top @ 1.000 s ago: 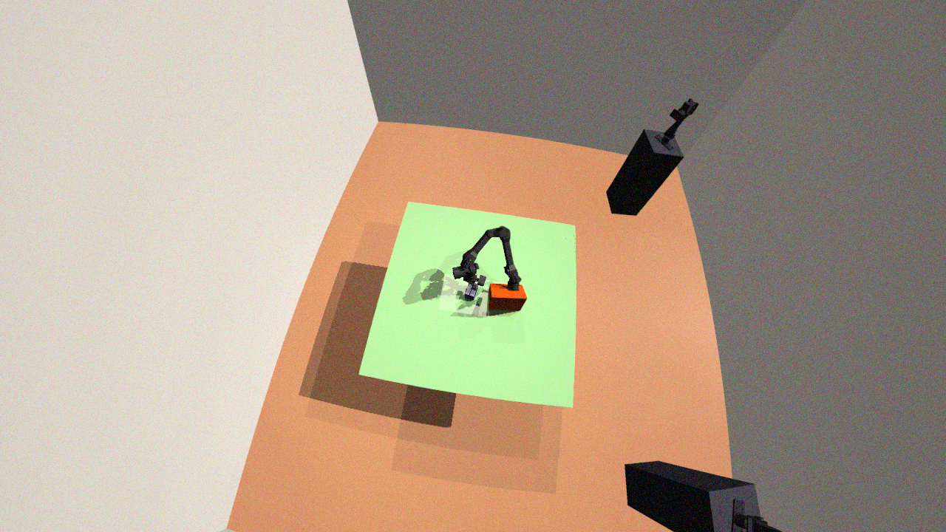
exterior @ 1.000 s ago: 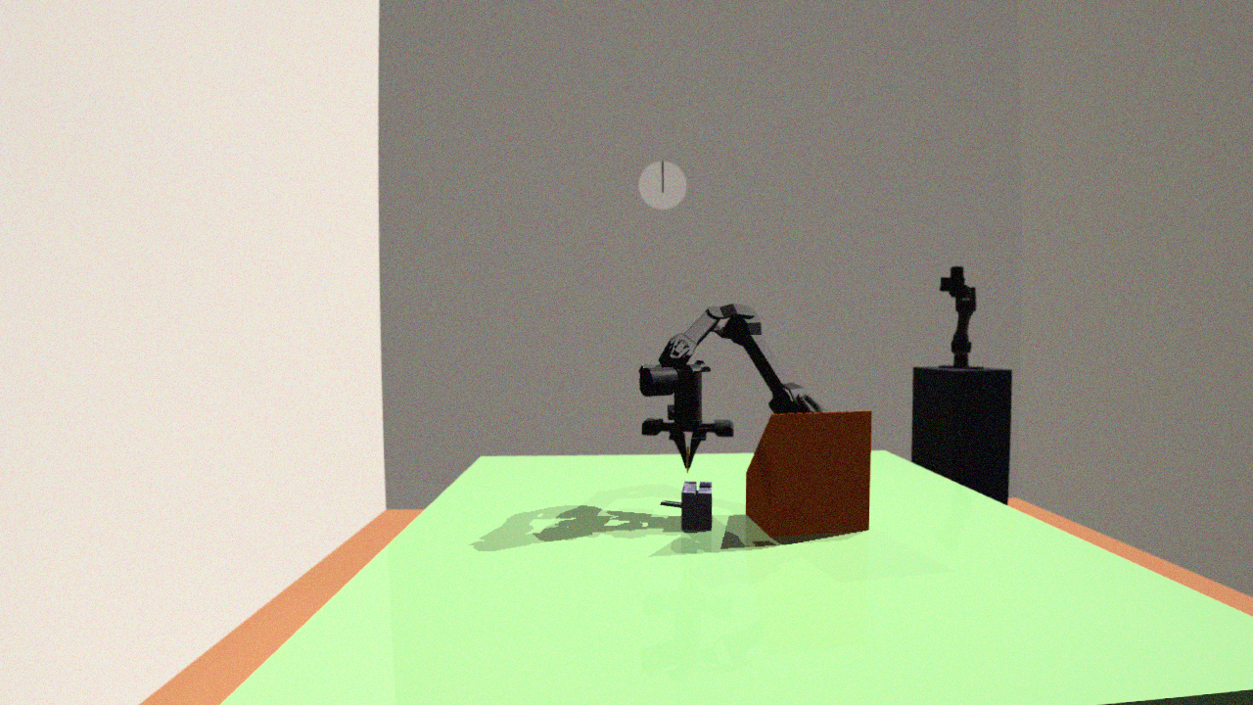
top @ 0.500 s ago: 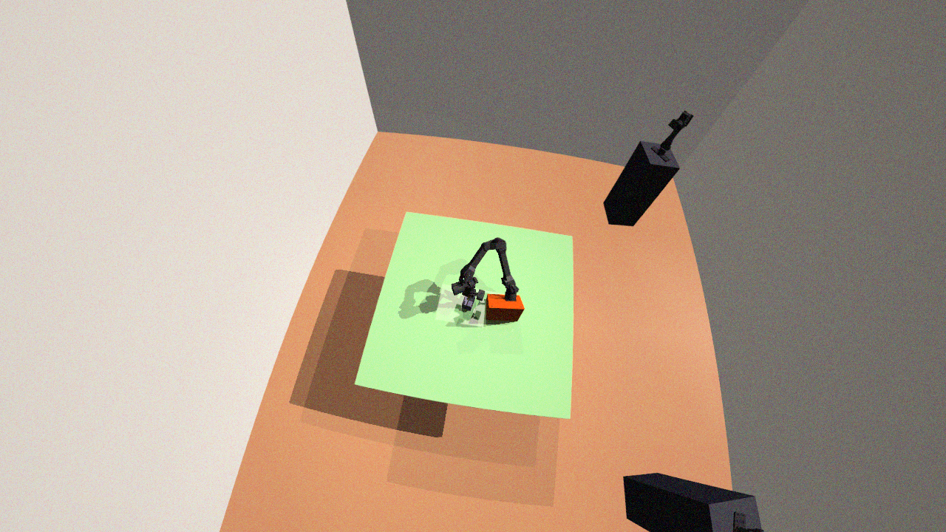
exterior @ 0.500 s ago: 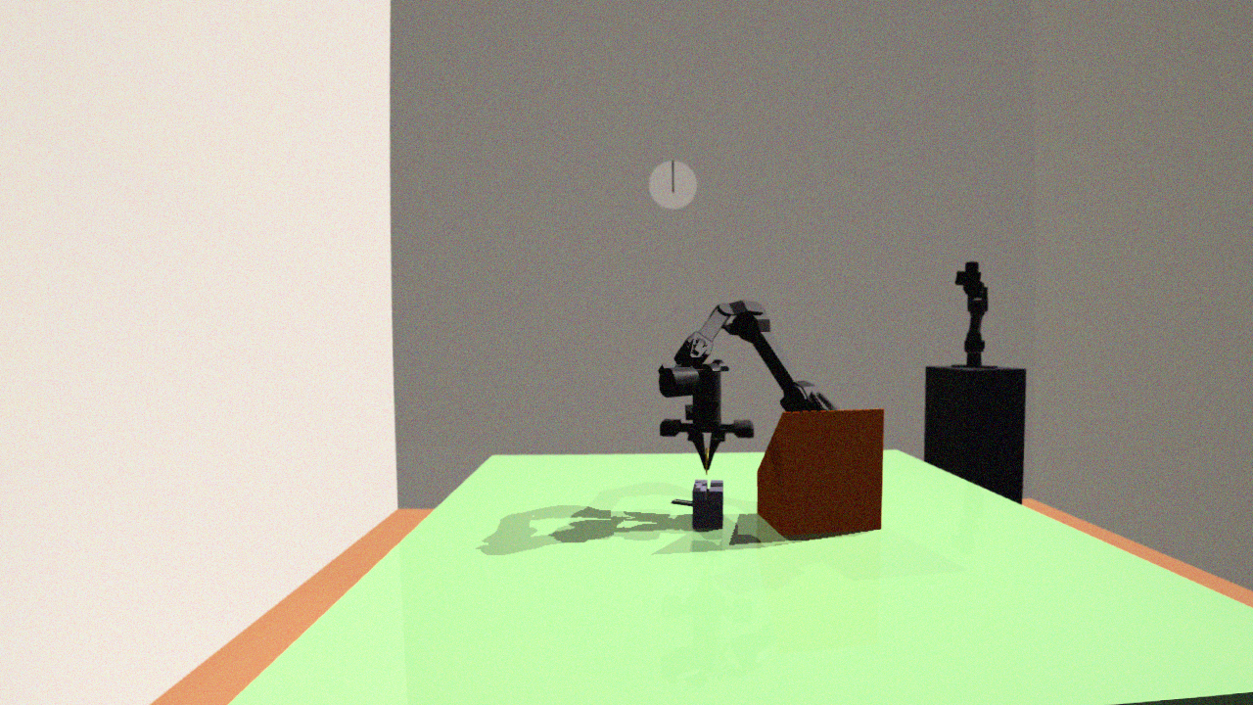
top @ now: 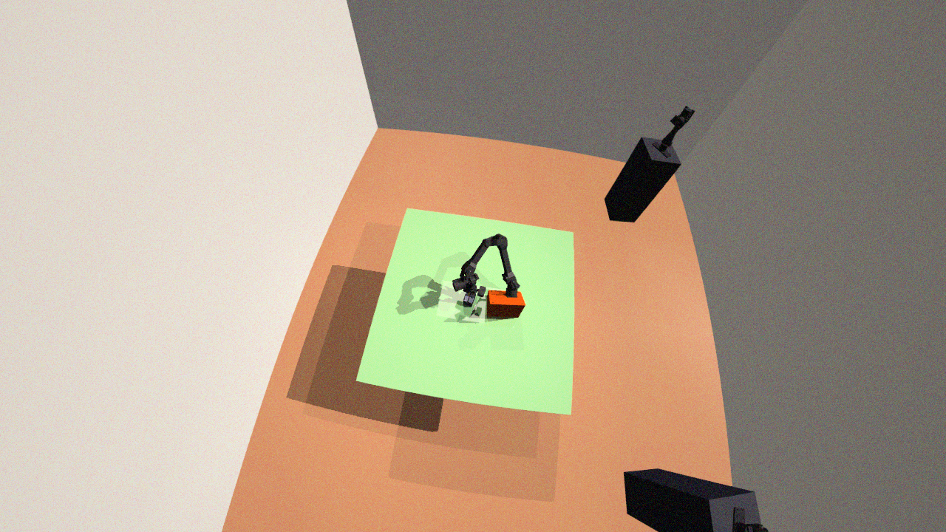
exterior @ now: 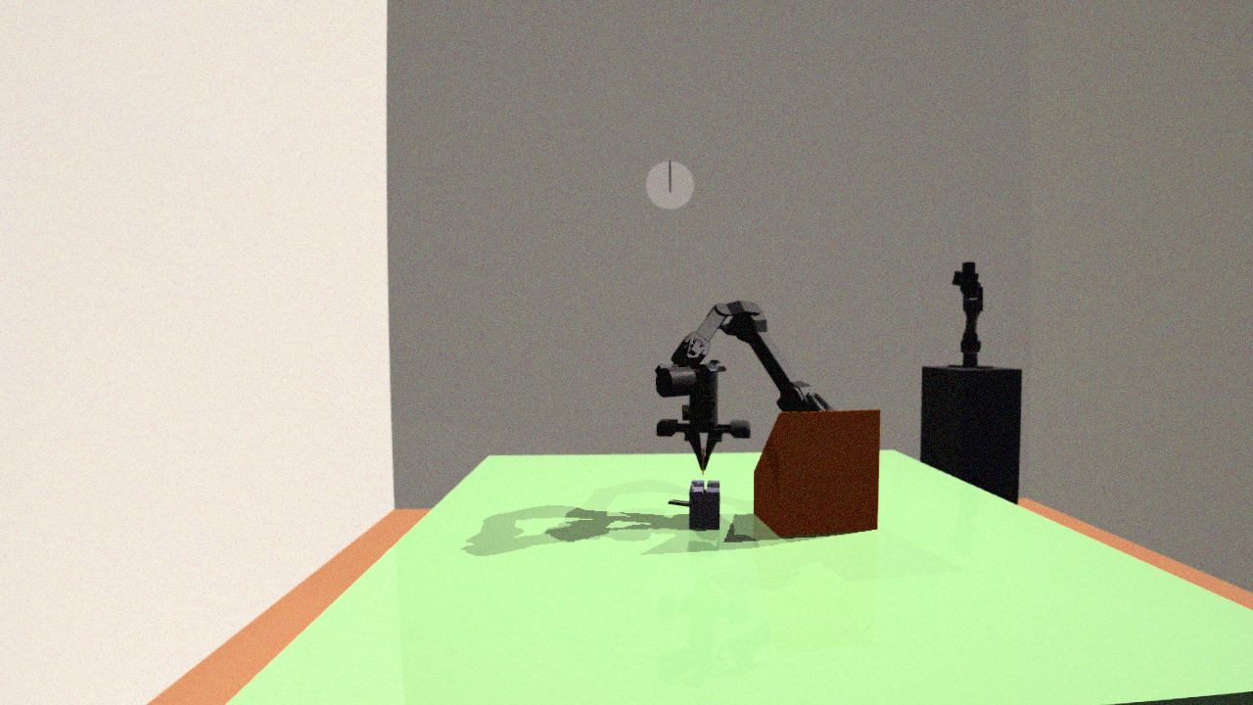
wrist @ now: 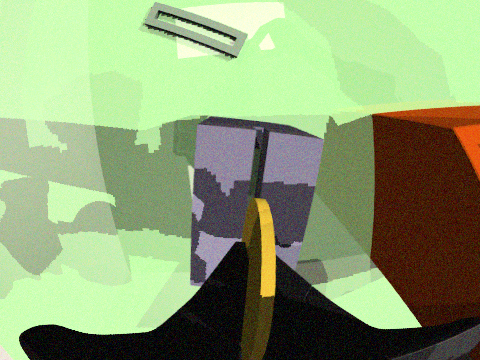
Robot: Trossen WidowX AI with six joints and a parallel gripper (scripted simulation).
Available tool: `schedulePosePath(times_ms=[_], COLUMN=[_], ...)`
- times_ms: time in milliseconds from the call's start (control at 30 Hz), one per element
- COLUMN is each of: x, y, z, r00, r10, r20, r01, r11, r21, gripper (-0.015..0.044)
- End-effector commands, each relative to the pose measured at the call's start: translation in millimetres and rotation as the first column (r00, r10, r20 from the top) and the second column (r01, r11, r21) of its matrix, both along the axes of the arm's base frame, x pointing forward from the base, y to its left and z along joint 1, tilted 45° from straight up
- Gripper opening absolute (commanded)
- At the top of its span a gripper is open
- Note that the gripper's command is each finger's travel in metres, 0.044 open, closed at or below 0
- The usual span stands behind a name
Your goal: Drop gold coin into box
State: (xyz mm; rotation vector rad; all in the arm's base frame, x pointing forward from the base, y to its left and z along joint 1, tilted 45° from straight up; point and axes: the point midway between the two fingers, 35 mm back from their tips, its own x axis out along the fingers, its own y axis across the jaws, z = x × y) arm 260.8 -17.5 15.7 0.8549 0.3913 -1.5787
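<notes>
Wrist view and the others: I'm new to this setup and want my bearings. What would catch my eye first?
First, the thin gold coin, held on edge in the shut black gripper, poised just above the dark slot in the grey box's lid. Next, the big orange-red block under the arm's base, right of the box on the pale green mat. The shallow rectangular holder lies farther off.

Black pincer (wrist: 256,314) grips a gold coin (wrist: 260,276); ahead, a grey-lilac box (wrist: 230,187) with dark slot (wrist: 260,156); pale green counter (wrist: 400,20); orange-red block (wrist: 427,207) right; grey holder (wrist: 194,28) beyond
</notes>
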Motion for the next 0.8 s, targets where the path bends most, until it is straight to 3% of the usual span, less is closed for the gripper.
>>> schedulePosePath(times_ms=[0,767], x=[-2.6,-3.8], y=[1.2,1.3], z=[-3.7,-3.6], r00=[1.0,1.0], r10=[-0.002,-0.004], r20=[0.0,0.003], r01=[0.002,0.004], r11=[1.0,1.0], r21=[0.0,-0.003], gripper=[0.0,0.0])
